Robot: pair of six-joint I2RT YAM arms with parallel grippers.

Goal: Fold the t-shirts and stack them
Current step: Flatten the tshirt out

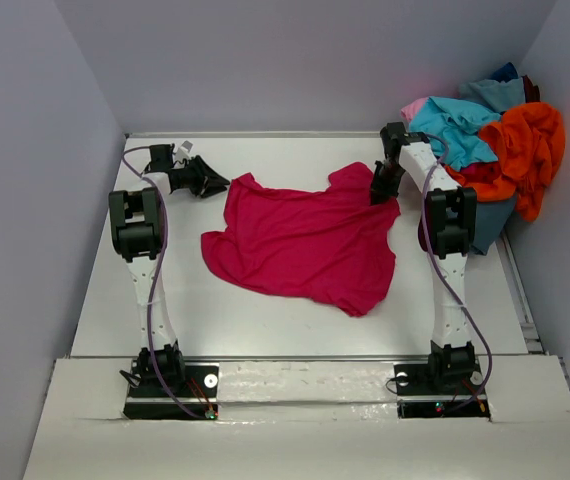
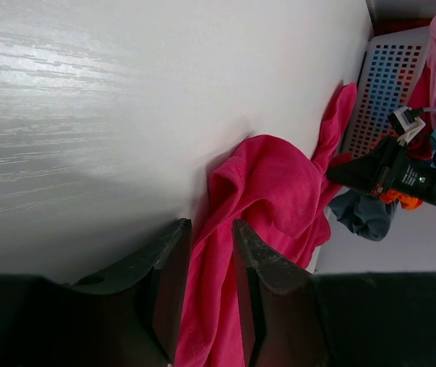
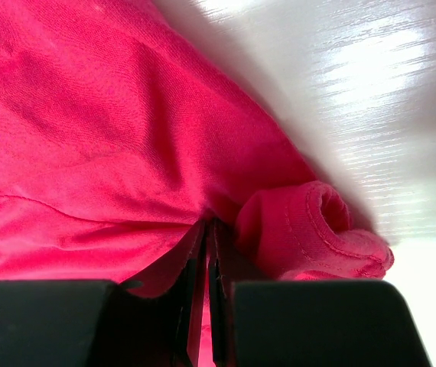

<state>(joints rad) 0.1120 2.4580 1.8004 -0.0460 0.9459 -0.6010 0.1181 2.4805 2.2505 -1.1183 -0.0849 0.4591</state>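
A crimson-magenta t-shirt lies spread and rumpled on the middle of the white table. My left gripper lies low at the shirt's far left corner. In the left wrist view its jaws stand apart, open, with a ridge of the crimson cloth running between them. My right gripper points down on the shirt's far right corner. There it is shut on a pinch of the crimson cloth, beside a rolled hem.
A pile of other t-shirts in orange, turquoise, pink and dark blue fills a basket at the far right, close behind the right arm. The basket's perforated wall shows in the left wrist view. Grey walls enclose the table.
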